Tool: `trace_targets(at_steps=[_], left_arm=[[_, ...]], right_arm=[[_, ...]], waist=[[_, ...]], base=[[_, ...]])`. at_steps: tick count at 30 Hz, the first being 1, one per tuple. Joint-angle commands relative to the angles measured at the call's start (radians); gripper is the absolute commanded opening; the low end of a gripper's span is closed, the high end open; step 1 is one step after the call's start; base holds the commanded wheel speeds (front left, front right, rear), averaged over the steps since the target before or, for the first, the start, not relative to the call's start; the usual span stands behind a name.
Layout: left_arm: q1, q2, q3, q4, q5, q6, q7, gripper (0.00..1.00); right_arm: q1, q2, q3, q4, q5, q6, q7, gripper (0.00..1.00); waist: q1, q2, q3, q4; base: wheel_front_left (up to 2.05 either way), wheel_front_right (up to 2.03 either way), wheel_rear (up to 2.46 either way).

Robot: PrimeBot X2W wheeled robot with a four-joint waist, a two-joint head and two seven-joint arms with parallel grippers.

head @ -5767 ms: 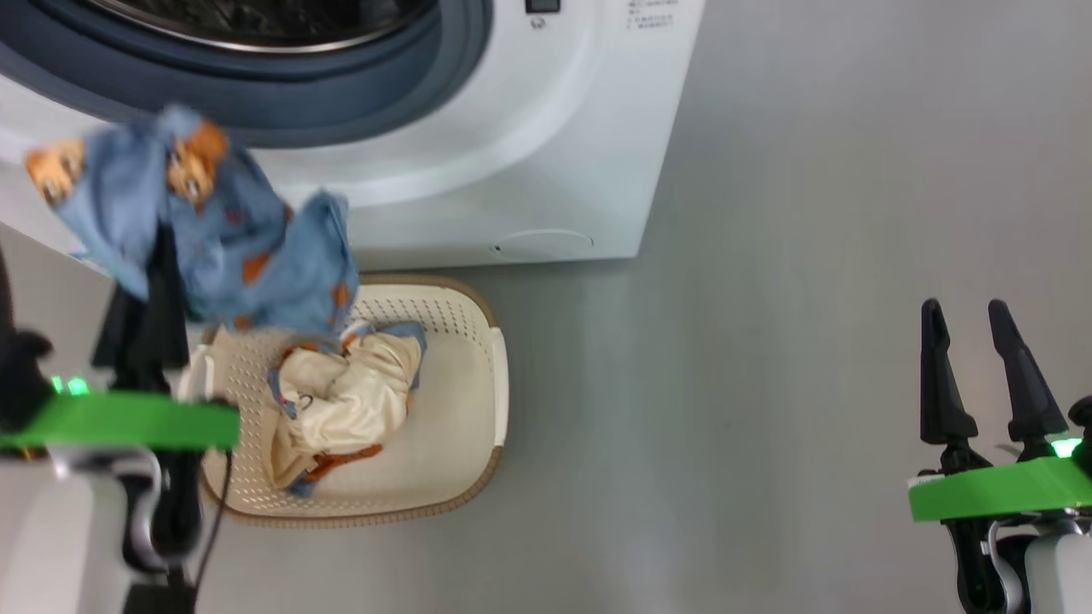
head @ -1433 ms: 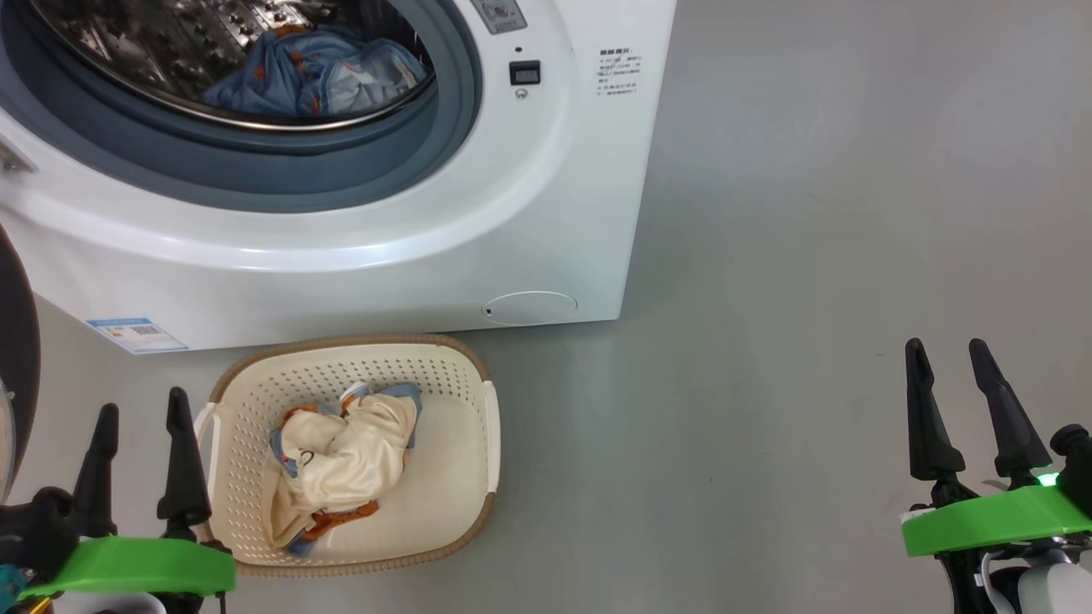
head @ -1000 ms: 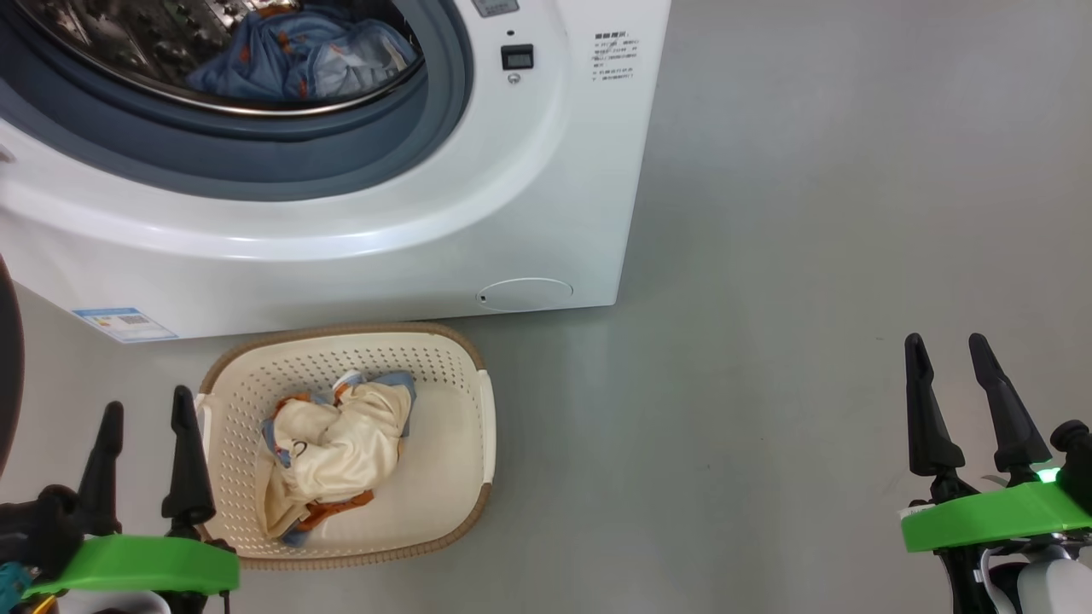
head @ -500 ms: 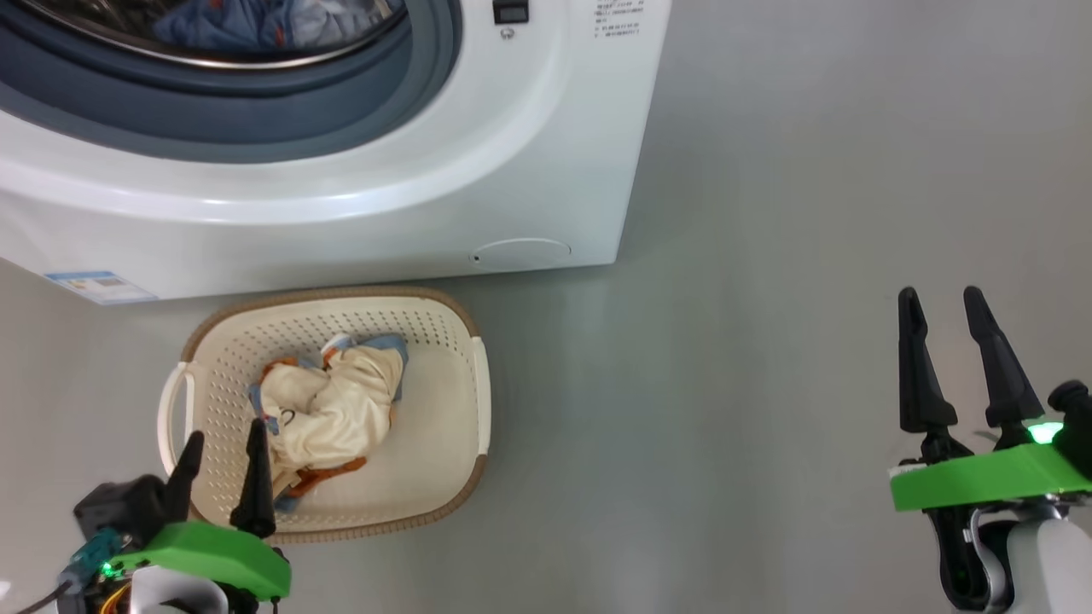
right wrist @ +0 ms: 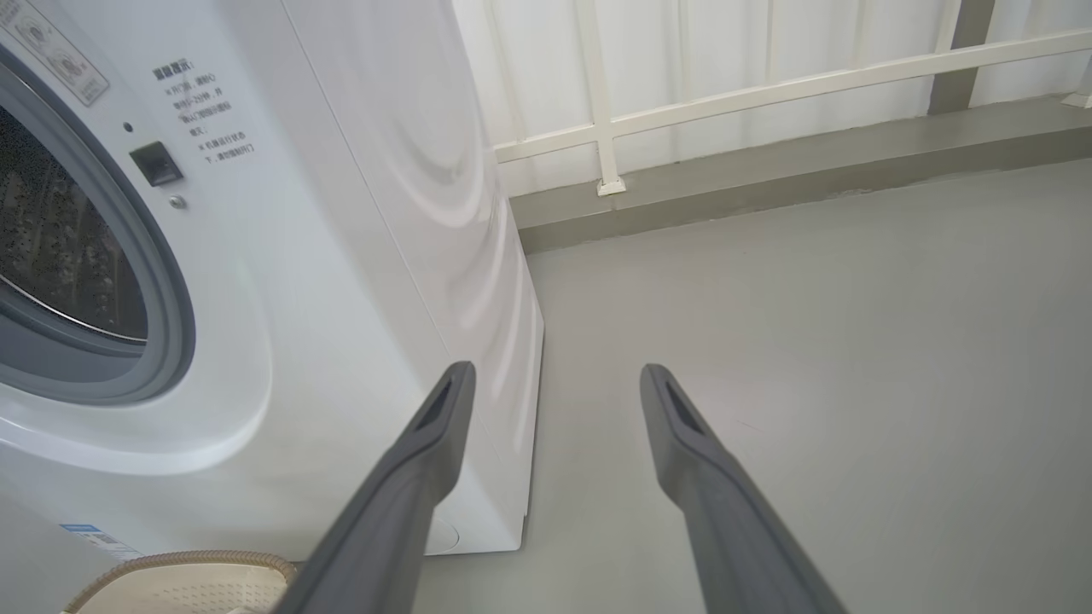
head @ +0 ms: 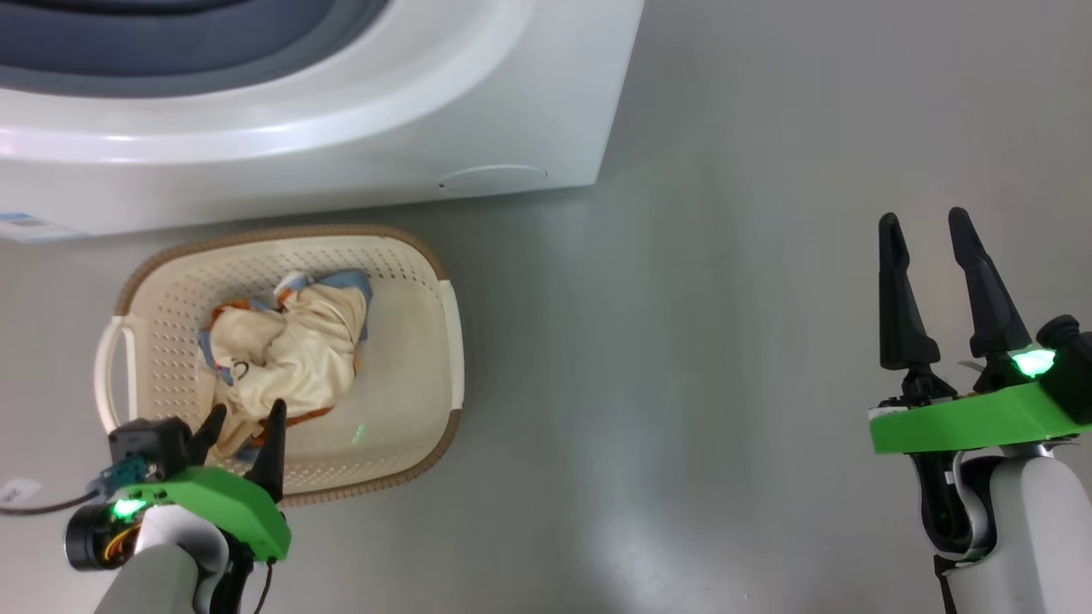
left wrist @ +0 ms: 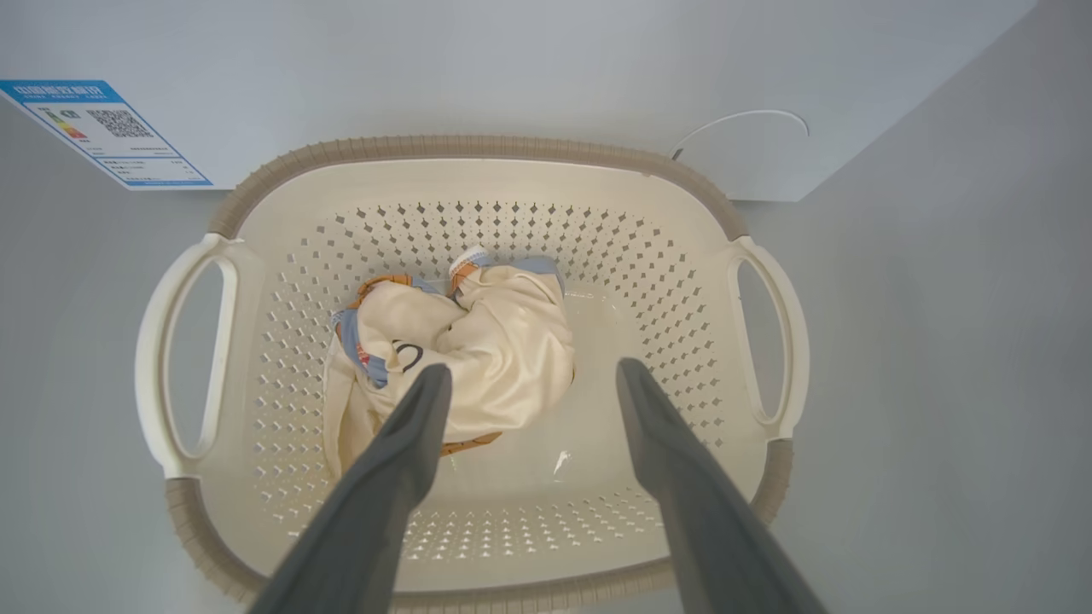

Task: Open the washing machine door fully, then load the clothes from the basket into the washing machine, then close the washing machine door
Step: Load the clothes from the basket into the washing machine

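The cream basket (head: 447, 317) stands on the floor before the white washing machine (head: 358, 102). In it lies one of the clothes, a crumpled cream garment (head: 290, 358) with orange and blue trim. My left gripper (head: 247, 413) is open over the basket's near rim, its tips still well above the garment. In the left wrist view the left gripper (left wrist: 533, 371) hangs above the garment (left wrist: 495, 341) and touches nothing, well above the basket (left wrist: 478, 147). My right gripper (head: 923, 218) is open and empty far to the right. The drum opening (right wrist: 60, 256) stands uncovered. The washing machine door is out of view.
Bare grey floor (head: 682, 341) spreads between the basket and my right arm. A blue label (left wrist: 107, 132) and a round white flap (head: 493, 176) sit low on the machine's front. Behind the machine's side runs a white railing (right wrist: 768, 81) along a low kerb.
The head camera has tilted down, so the machine slid up the picture. My left gripper has moved down over the basket's near rim, toward the cream garment. The right gripper stays open.
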Motion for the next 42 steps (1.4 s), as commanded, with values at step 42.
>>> trace_targets(at_steps=[42], left_arm=[[-0.479,0.158,-0.361,0.354,-0.274,-0.002,-0.006,1.0]], right_arm=[[-0.131,-0.022,0.142,-0.141,-0.051,0.001,-0.005,1.0]], waist=[[0.0,0.0,0.403,-0.101]], base=[[0.0,0.0,0.0]])
